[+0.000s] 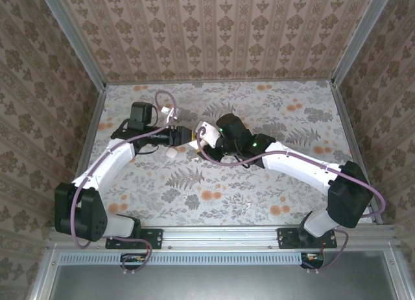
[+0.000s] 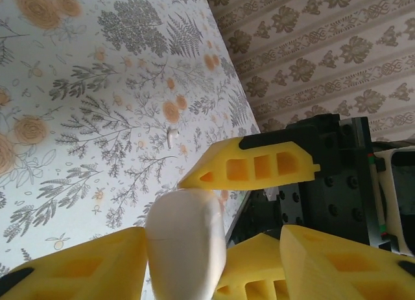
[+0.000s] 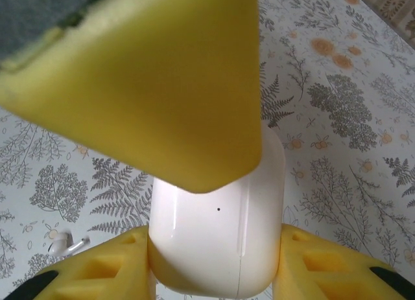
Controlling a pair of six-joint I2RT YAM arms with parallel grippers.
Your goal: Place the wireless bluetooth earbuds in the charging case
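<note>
The charging case, glossy white and closed, is clamped between the two yellow fingers of my right gripper, held above the floral table. My left gripper meets it from the other side. Its upper finger touches the top of the case, and its lower finger is still clear of the case. From above, both grippers meet at the case in mid-table. One earbud lies loose on the table; it also appears below the case.
A small white rounded lump lies on the table just in front of the left gripper. Patterned walls with metal frame posts close in the table on three sides. The arm bases sit on the rail at the near edge.
</note>
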